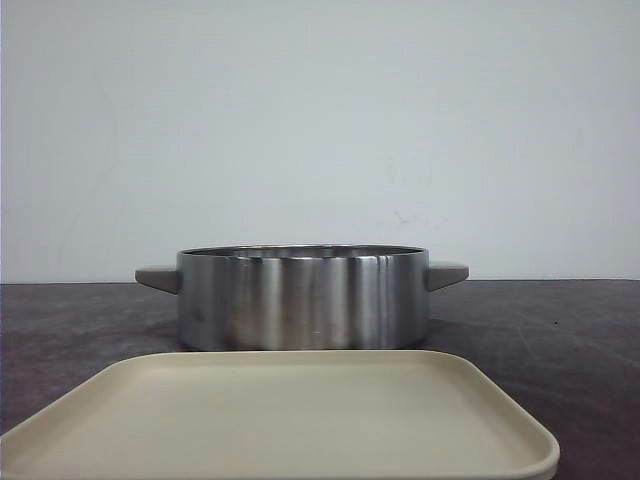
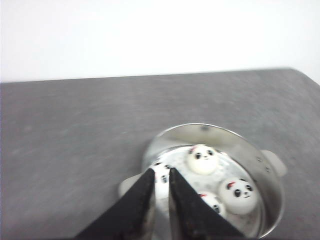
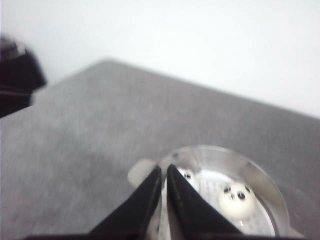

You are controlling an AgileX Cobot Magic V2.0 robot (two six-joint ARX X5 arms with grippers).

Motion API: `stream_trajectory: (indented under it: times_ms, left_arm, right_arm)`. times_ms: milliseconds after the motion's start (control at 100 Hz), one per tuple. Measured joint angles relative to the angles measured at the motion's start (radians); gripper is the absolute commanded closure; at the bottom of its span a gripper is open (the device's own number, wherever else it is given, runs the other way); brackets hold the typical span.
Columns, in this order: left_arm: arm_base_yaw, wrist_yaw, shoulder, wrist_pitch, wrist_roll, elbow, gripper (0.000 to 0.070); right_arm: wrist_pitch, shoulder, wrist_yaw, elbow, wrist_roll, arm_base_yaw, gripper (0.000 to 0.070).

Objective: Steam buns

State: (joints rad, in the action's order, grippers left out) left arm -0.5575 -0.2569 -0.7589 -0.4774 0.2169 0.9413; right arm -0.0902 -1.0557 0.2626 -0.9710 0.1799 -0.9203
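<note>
We judge the task nearly finished. Taking the steel pot (image 1: 303,297) as our landmark, the buns (image 2: 202,160) sit inside it on its perforated floor: we count four panda faces in the left wrist view, one partly hidden behind the fingers, and two show in the right wrist view (image 3: 237,197). The cream tray (image 1: 280,420) just in front of the pot lies bare. Above the pot, our left gripper (image 2: 160,175) has its fingers nearly together with nothing between them, and our right gripper (image 3: 164,172) likewise. No lid shows anywhere, so what is left, if anything, we cannot tell.
</note>
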Motion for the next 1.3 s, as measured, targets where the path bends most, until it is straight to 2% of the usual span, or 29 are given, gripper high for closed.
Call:
stream_trajectory:
  times_ms: [70, 250, 780, 950, 1100, 1190, 1300]
  left_arm:
    - [0.022, -0.018, 0.051, -0.047, 0.014, -0.008, 0.0700]
    - [0.037, -0.032, 0.112, -0.071, 0.023, -0.008, 0.0700]
    - [0.037, -0.032, 0.177, -0.072, 0.031, -0.008, 0.0700]
    - [0.037, -0.032, 0.177, -0.072, 0.031, -0.008, 0.0700]
    - [0.037, -0.032, 0.177, -0.072, 0.031, -0.008, 0.0700]
    - [0.037, -0.032, 0.177, -0.072, 0.031, -0.008, 0.0700]
    - [0.037, -0.032, 0.177, -0.072, 0.031, -0.008, 0.0700]
  right_arm:
    - [0.077, 0.005, 0.021, 0.066, 0.000, -0.006, 0.0688]
    - [0.101, 0.003, 0.024, 0.078, 0.000, -0.008, 0.0688]
    - [0.101, 0.005, 0.023, 0.078, 0.000, -0.010, 0.0688]
    - [0.066, 0.058, 0.025, 0.078, 0.003, 0.008, 0.0688]
    - [-0.093, 0.217, 0.021, 0.099, -0.007, 0.127, 0.0688]
    - [-0.076, 0.333, 0.015, 0.187, -0.052, 0.239, 0.0688]
    - [-0.002, 0.486, -0.074, 0.347, -0.104, 0.382, 0.0688]
